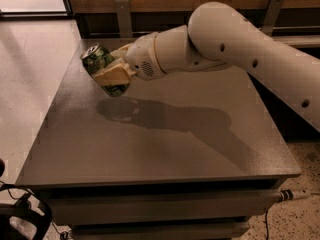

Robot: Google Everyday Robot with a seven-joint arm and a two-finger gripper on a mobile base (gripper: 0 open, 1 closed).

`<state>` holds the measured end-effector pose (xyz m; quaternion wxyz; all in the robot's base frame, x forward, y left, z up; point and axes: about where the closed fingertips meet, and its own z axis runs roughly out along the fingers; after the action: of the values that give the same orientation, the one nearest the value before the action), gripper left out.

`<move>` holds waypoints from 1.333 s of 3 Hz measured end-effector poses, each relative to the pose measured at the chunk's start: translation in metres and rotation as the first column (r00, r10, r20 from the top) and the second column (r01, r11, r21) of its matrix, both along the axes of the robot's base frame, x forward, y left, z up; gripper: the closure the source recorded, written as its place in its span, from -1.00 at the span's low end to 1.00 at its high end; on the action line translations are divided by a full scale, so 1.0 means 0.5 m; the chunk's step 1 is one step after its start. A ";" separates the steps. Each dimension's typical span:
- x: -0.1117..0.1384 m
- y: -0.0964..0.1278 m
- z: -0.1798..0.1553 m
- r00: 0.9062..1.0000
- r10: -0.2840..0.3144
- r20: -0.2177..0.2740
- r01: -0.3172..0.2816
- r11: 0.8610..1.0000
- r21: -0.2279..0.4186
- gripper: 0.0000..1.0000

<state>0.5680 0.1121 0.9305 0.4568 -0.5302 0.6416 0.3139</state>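
A green drink can [102, 66] hangs tilted above the left part of the dark grey table [165, 144], its silver top pointing up and to the left. My gripper [111, 71] is shut on the can, with a cream finger [112, 75] pressed across its side. The white arm reaches in from the upper right. The can's shadow lies on the tabletop just below it, so the can is off the surface.
The table's left edge drops to a light tiled floor. A wooden wall with metal brackets [122, 15] runs behind the table. Black cables and gear [20, 216] sit by the front left corner, and a cable end [295, 195] at the front right.
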 end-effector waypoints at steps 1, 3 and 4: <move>-0.001 0.018 -0.010 1.000 0.016 0.006 -0.017 0.999 0.040 1.00; -0.008 0.032 -0.047 1.000 0.024 -0.004 -0.023 0.991 0.128 1.00; -0.011 0.030 -0.063 1.000 0.027 -0.008 -0.025 0.984 0.174 1.00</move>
<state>0.5626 0.1272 0.8991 0.4938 -0.4950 0.6071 0.3777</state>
